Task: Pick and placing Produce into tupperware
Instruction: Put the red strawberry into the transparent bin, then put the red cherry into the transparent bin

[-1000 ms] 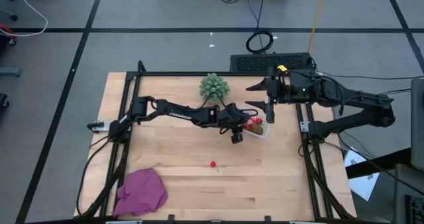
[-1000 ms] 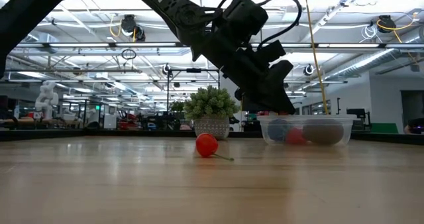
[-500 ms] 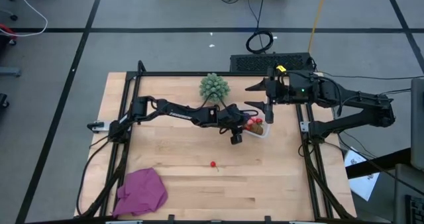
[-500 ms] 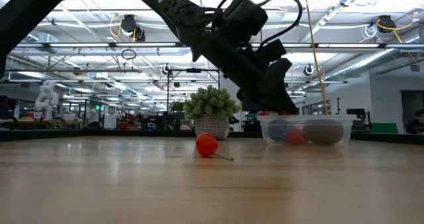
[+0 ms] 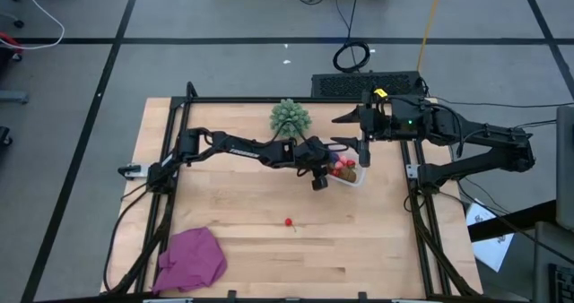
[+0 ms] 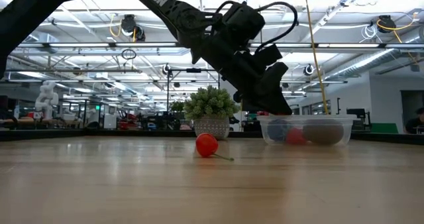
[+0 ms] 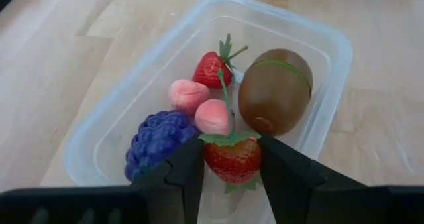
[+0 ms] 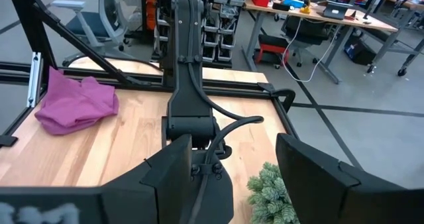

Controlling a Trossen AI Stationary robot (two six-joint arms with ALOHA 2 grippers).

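The left gripper (image 7: 230,163) is held over the near-left edge of the tupperware (image 7: 318,35), its two dark fingers (image 7: 189,174) closed on a red toy strawberry (image 7: 232,159) whose green leaves and stem stand up between them. The strawberry is seen hanging above the container's rim, not yet resting inside. In the high view the left arm is stretched across the table from the left side, and its gripper (image 5: 320,170) is placed just beside the tupperware (image 5: 356,179), which lies at the far right part of the wooden table (image 5: 242,240).

Inside the tupperware several pieces of produce are already found: a brown kiwi (image 7: 275,90) on the right side, a second strawberry (image 7: 212,68) at the far end, two small pink peach-like pieces (image 7: 199,105) in the middle, and a purple grape cluster (image 7: 159,141) at the near left. In the low view the container (image 6: 306,130) is seen standing flat on the table, with the fruit showing through its clear wall.

One small red cherry with a thin stem (image 5: 288,221) is left alone on the table, well apart from the tupperware, toward the near side; it is also seen in the low view (image 6: 207,145).

The right gripper (image 5: 363,152) is held above the far right edge of the table, near the tupperware; its fingers are set apart and nothing is held between them.

A green potted plant (image 5: 290,116) is placed at the far edge of the table, and a magenta cloth (image 5: 191,258) lies at the near left corner.
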